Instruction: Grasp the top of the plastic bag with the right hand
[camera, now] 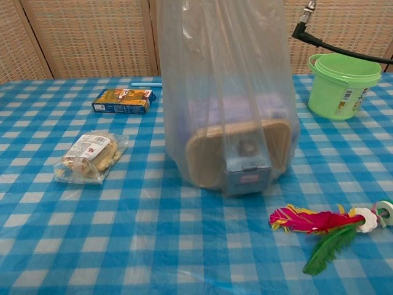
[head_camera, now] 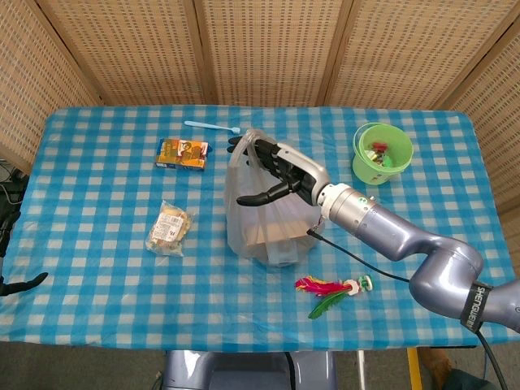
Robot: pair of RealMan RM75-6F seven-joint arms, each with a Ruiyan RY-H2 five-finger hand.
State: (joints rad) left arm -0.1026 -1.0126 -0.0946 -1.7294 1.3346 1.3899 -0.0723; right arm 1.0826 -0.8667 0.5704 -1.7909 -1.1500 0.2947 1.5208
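A clear plastic bag [head_camera: 270, 226] stands upright mid-table with a tan box inside; it fills the middle of the chest view [camera: 228, 117]. My right hand [head_camera: 275, 172] lies over the top of the bag, where its handles are. The fingers reach past the bag's far left edge, and the thumb curves in front of the film. The fingers are spread, and no fold of plastic shows pinched between them. The chest view cuts off the hand, showing only its black cable [camera: 334, 48]. My left hand [head_camera: 23, 283] peeks in at the left edge, fingers apart, holding nothing.
A green bucket [head_camera: 383, 152] stands to the bag's right. An orange box [head_camera: 182, 153], a blue toothbrush [head_camera: 213, 126] and a snack packet [head_camera: 169, 227] lie to its left. In front of the bag, slightly to its right, lies a feather toy [head_camera: 331, 291].
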